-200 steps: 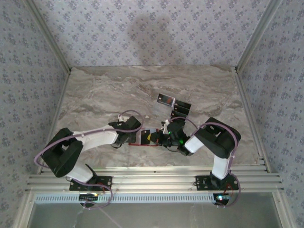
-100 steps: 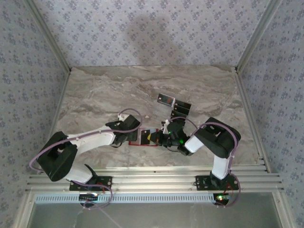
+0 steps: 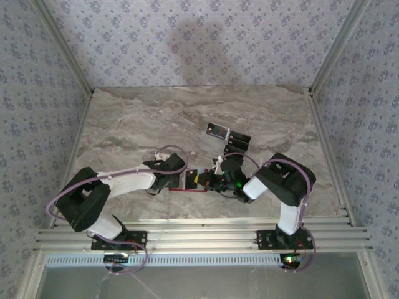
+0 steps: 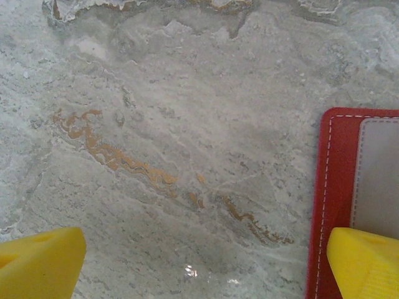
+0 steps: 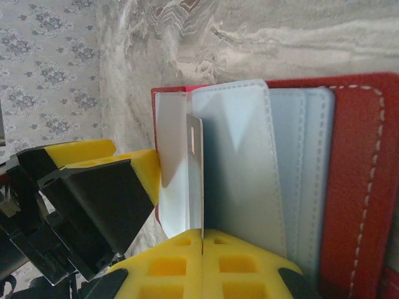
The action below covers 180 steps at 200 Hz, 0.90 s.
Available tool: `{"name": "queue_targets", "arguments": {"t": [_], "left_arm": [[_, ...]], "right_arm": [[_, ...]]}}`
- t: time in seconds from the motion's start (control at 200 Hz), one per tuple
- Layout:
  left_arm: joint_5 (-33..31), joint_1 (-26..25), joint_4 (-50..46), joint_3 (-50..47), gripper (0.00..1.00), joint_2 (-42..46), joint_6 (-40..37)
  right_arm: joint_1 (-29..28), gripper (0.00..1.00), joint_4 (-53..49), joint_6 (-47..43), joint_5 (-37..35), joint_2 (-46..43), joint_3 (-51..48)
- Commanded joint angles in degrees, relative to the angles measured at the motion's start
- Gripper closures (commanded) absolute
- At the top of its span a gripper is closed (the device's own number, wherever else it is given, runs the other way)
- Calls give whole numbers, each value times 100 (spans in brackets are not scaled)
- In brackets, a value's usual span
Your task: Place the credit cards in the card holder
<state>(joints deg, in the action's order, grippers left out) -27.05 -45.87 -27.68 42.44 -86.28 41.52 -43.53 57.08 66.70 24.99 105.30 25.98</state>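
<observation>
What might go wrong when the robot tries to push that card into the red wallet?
1. The right gripper pinches the card by its edge, right beside the pale sleeves of the card holder. It might miss the pocket and slip between sleeves, or bend.
2. The left gripper is open, with just one fingertip over the holder's edge, so the holder may slide when pushed.

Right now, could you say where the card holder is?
Top view: the card holder lies open on the table's near half, between left gripper and right gripper.
</observation>
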Motion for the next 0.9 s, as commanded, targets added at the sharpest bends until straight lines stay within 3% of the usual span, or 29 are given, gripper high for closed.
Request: {"name": "queue_targets", "arguments": {"t": [0.0,0.49,0.894], "left_arm": [[-166,3,-398,-61,0,-156,110],[-147,8,-394,-63,0,-231,153],[-144,-1,-380,-25,0,-288,124]], "right_arm": [[107,100,-248,36,-76,195,12],[117,100,-58,116,178,395,175],[-27,100,179,212,-23,560,146]]}}
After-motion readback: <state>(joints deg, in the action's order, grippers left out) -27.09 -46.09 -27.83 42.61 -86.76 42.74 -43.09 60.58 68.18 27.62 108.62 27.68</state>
